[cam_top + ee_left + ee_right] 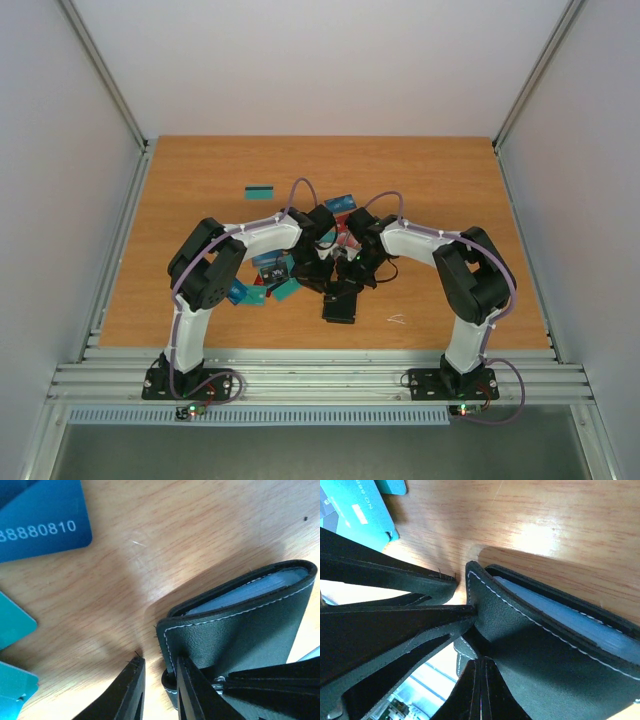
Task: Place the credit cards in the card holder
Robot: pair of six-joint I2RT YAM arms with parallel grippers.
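— While pinched at lower center of the counter (180, 180), where is the card holder (240, 630)?
— Clamped at its corner by the left tool (159, 680); right tool (481, 680) fully closed on its leather. Credit cards (40, 520) at upper left.

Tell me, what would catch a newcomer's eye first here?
Two white-and-black arms bend inward and meet at the middle of the wooden table, both pinching a black card holder resting on the wood. Around them lie scattered teal and blue credit cards, one blue card showing raised digits.
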